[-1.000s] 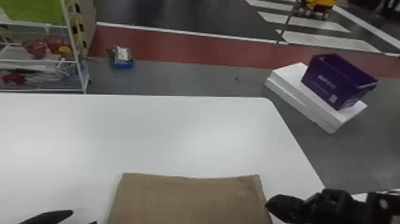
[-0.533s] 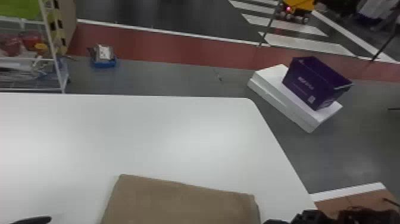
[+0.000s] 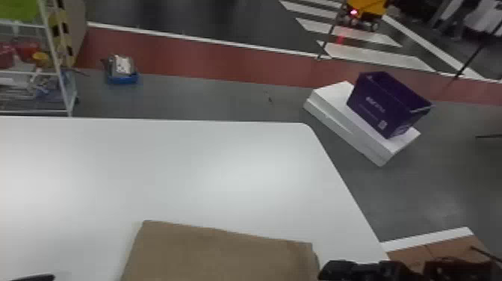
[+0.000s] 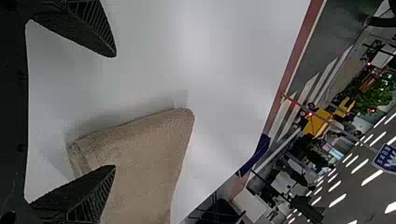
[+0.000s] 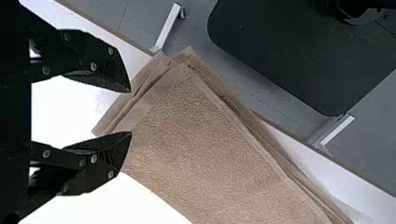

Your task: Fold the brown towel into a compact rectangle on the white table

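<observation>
Towel (image 3: 224,254) on table (image 3: 179,168), lettered purple box (image 3: 384,102)

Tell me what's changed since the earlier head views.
The towel has turned on the table: its far edge, nearly level before, now slopes toward the robot at its right end. The right pincer and left pincer are both now open; the right has moved down and across, the left has hardly moved. Any earlier grip is unclear. The purple bin still sits on the white slabs.
</observation>
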